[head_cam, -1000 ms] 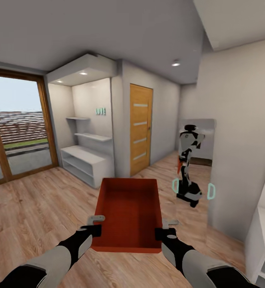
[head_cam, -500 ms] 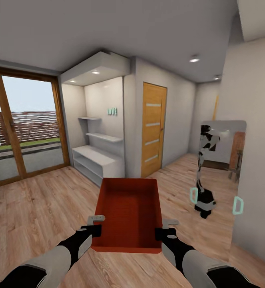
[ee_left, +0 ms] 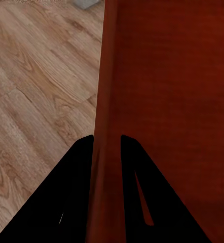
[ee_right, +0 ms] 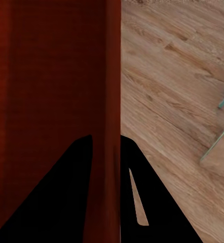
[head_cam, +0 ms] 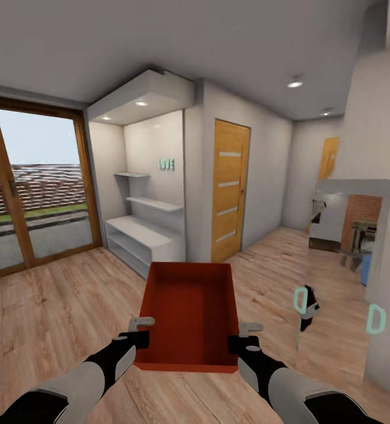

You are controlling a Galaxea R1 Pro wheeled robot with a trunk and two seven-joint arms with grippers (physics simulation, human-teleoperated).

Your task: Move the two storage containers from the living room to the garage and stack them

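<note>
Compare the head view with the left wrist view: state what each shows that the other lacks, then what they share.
Head view alone: the room, with a glass door, white shelves, a wooden door, a wall mirror, and the right gripper on the container's other side wall.

Left wrist view alone: the left gripper close up, one finger on each side of the thin wall.

Shared: the storage container, the left gripper, the wood-plank floor.
</note>
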